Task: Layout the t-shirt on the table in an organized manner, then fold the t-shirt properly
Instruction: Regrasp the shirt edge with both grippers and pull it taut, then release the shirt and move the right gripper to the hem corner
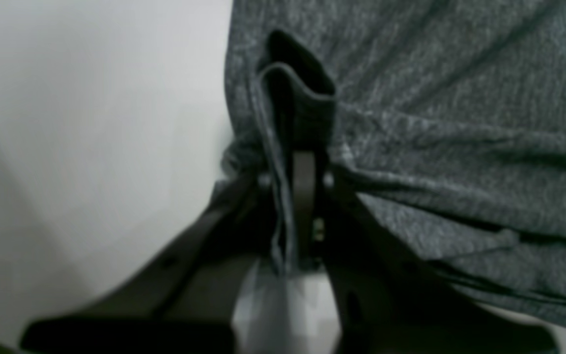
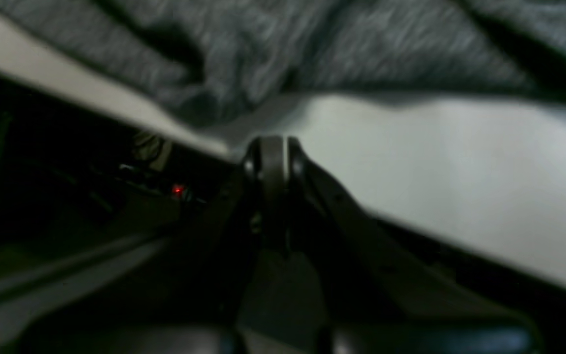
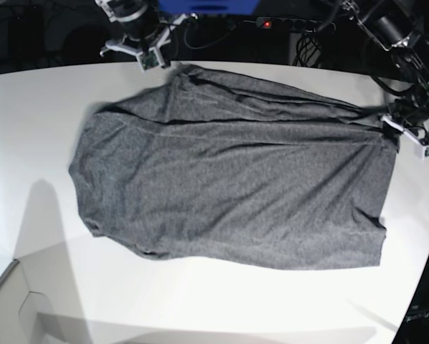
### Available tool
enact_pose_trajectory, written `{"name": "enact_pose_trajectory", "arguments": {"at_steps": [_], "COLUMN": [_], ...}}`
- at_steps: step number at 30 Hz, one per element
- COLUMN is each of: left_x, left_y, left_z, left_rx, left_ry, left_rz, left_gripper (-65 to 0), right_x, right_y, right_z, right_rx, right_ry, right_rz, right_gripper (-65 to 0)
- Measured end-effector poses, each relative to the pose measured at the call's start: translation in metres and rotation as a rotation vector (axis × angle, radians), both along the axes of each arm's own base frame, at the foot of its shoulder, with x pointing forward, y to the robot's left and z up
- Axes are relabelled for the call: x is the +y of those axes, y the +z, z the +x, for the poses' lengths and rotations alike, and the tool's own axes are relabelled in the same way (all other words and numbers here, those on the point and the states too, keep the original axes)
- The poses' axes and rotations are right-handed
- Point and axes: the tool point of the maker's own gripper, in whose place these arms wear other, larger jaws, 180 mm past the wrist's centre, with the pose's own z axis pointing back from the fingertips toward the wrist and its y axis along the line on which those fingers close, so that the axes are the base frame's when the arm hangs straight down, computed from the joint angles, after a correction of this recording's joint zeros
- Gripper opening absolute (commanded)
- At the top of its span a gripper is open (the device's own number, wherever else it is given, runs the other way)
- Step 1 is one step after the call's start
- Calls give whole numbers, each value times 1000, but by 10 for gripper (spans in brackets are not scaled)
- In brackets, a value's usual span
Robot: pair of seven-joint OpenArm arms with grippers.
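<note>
The dark heather-grey t-shirt [image 3: 236, 186] lies spread across the white table [image 3: 222, 301], with creases running toward its far right corner. My left gripper [image 3: 389, 129] is at that corner. In the left wrist view the left gripper [image 1: 302, 169] is shut on a bunched fold of the t-shirt [image 1: 435, 123], and a hemmed edge loops up over the fingers. My right gripper [image 3: 168, 66] sits at the table's far edge beside the shirt's upper left part. In the right wrist view the right gripper [image 2: 273, 147] is shut with nothing between its fingers, just short of the t-shirt [image 2: 263, 49].
Dark surroundings with cables and a power strip with a red light [image 3: 267, 24] lie beyond the table's far edge. The table's curved edge [image 3: 424, 244] runs close to the shirt on the right. A white raised panel [image 3: 13, 308] sits at the near left corner.
</note>
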Motion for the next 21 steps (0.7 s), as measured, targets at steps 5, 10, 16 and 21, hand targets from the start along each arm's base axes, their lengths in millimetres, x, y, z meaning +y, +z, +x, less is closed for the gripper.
{"name": "enact_pose_trajectory", "arguments": {"at_steps": [5, 10, 16, 21], "left_x": [2, 7, 13, 20], "left_y": [0, 0, 2, 4], "left_z": [-7, -11, -13, -15], "left_rx": [-14, -3, 12, 24], "left_ry": [5, 4, -1, -1], "left_rz": [-15, -16, 0, 23], "left_gripper": [-649, -646, -645, -573], "right_x": [1, 1, 1, -5], "right_y": [0, 0, 1, 13], "right_z": [-5, -7, -5, 8], "right_rx": [3, 6, 0, -47], "right_ry": [0, -1, -1, 15], "right_rz": [5, 6, 5, -9], "right_gripper": [-650, -650, -650, -650]}}
